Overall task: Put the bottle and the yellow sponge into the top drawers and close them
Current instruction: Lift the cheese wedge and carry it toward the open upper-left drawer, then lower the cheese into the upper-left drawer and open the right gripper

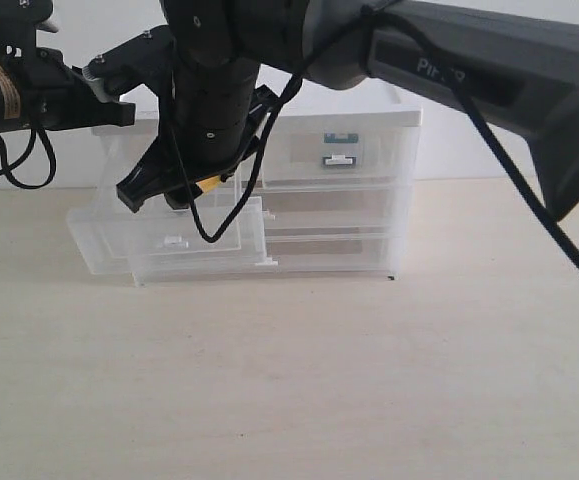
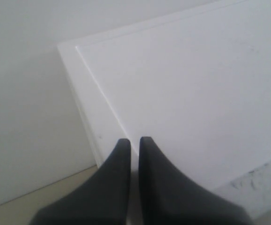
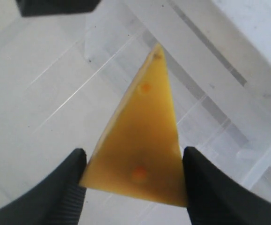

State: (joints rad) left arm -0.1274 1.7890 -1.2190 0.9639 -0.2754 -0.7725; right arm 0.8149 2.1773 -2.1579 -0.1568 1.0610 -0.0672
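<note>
The yellow sponge (image 3: 140, 140), a cheese-like wedge with small holes, is pinched between my right gripper's (image 3: 134, 154) two fingers. In the exterior view this gripper (image 1: 174, 190) hangs over the pulled-out top left drawer (image 1: 99, 240), with a yellow bit of sponge (image 1: 210, 187) showing. The top right drawer (image 1: 389, 150) is pushed in; the bottle (image 1: 339, 139) shows dimly through its front as a white and teal shape. My left gripper (image 2: 134, 140) is shut on nothing, just above the cabinet's white top (image 2: 186, 93).
The translucent cabinet (image 1: 369, 115) stands at the back of a pale wooden table (image 1: 289, 380), against a white wall. The right arm (image 1: 489, 70) and its black cable (image 1: 509, 170) cross in front of the cabinet. The left arm (image 1: 29, 90) sits at the upper left.
</note>
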